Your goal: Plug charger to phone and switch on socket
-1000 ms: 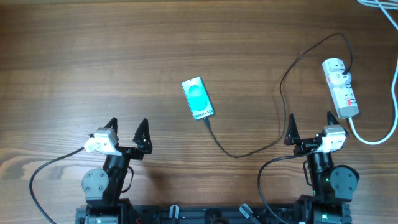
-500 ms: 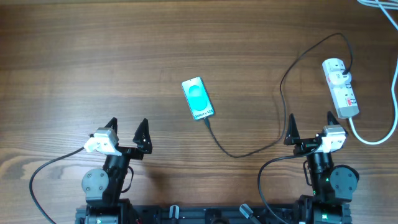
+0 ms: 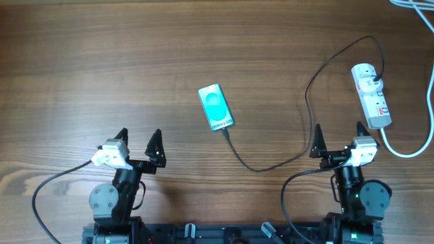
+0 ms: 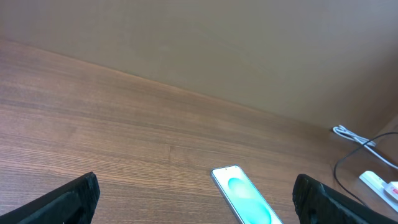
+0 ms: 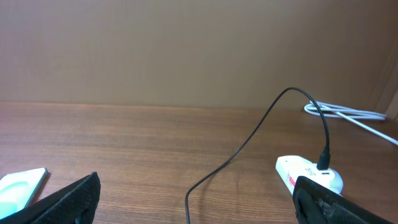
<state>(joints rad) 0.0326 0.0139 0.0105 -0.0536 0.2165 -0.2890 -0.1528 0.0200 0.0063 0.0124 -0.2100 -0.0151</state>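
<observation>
While both arms sit folded low over their bases at the near edge of the table, each wrist points forward across the wood. The left gripper has its two dark fingers spread wide, with nothing between them, and is turned slightly toward the middle. The right gripper stands likewise wide apart and empty, facing straight ahead. In each wrist view only the fingertips show, in the lower corners, with the phone between them in the left view and the black cable in the right.

The phone lies flat near the table's centre, screen up and tilted a little, well ahead of the left gripper and to its right. The charger loops from the socket, arcs leftward, then runs down and curves back to the phone's near end, where its connector tip lies against the phone's edge; whether it is seated there cannot be told. The socket rests at the far right, ahead of the right gripper, with its thick white cord trailing off beside it.
</observation>
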